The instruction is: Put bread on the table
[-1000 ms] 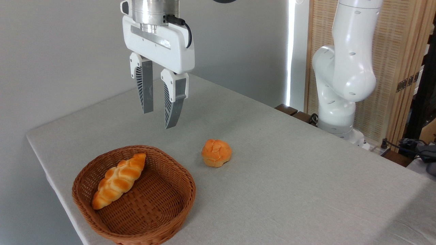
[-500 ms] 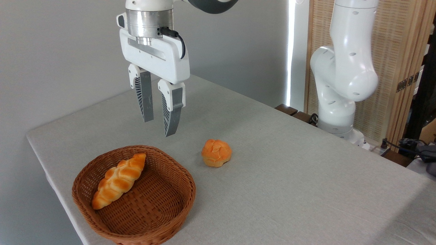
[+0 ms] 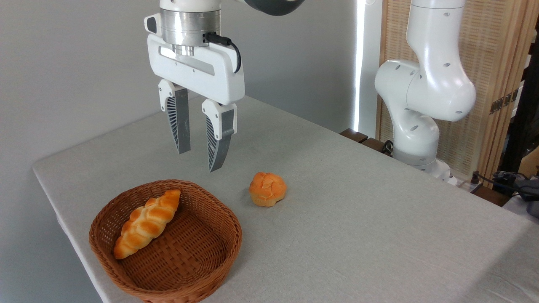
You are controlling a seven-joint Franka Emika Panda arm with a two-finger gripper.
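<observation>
— Two breads show, so which counts, and where does everything sit on the tabletop [image 3: 358, 219]?

— Start with that cloth-covered tabletop: bare and wide to the right and far side, its rounded corner at the far left, beyond the basket [image 3: 202, 261]. The wicker basket sits there near the left edge, holding the braided loaf [image 3: 145, 223] slantwise. The end effector [image 3: 198, 158] hangs above the basket's far rim, fingers wide apart and holding nothing.

— And the bun?

— The bread [image 3: 268, 189] rests on the cloth just right of the basket, apart from its rim, top upward. I'd judge the task done: it lies outside the basket, clear of every edge.

— Room to move?

— Plenty upward and rightward; only the basket rim below is close.
</observation>
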